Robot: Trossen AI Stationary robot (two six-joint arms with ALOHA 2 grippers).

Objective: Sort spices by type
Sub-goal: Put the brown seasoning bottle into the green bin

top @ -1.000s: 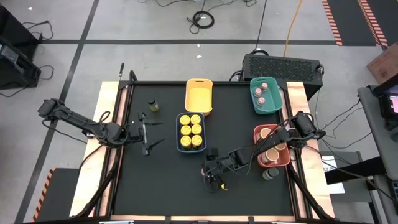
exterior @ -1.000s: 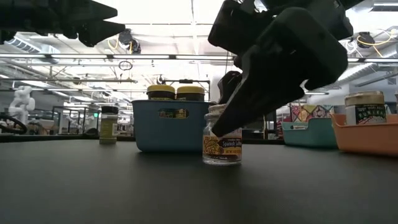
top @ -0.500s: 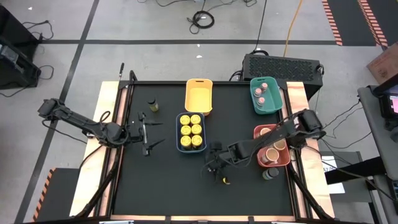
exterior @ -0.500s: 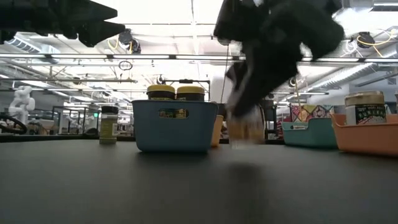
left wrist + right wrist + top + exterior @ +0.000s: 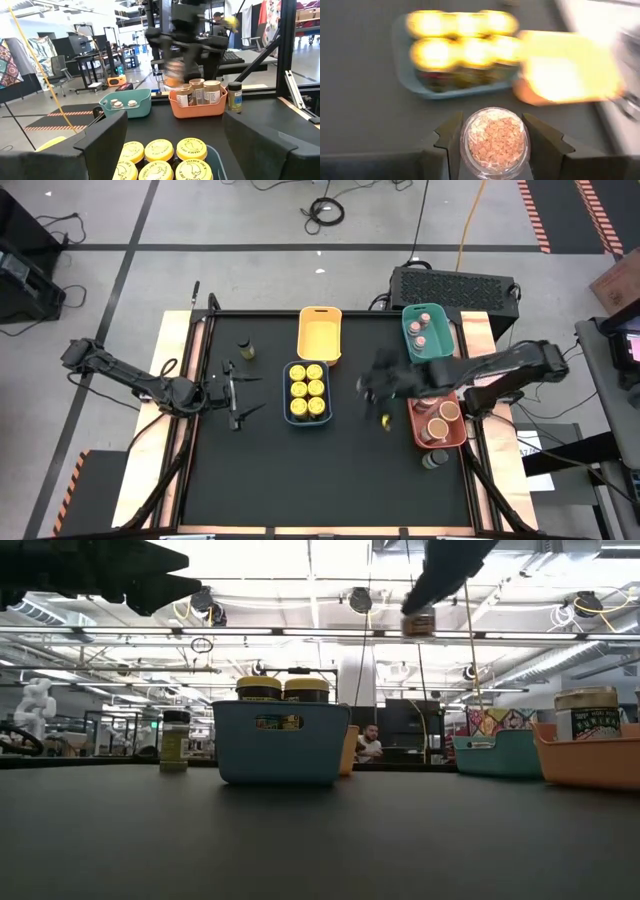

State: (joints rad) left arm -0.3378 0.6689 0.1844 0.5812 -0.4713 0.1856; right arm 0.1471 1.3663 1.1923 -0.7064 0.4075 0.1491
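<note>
Spice jar (image 5: pixel 494 142), clear round glass with pinkish-brown granules, is clamped between the right gripper (image 5: pixel 492 137) jaws, lifted above the worktop (image 5: pixel 270 480) between blue tray (image 5: pixel 306 392) and red tray (image 5: pixel 420 390). Left gripper (image 5: pixel 236 392) jaws apart, holding nothing.

Four camera views of one black table with coloured trays.

The high view looks straight down from well above. The low view sits at table-top height, facing level across to the blue tray (image 5: pixel 282 742). The left wrist view faces across that tray toward the orange tray (image 5: pixel 198 108). The right wrist view looks down, close over its held jar (image 5: pixel 495 141), sharing the blue tray.
</note>
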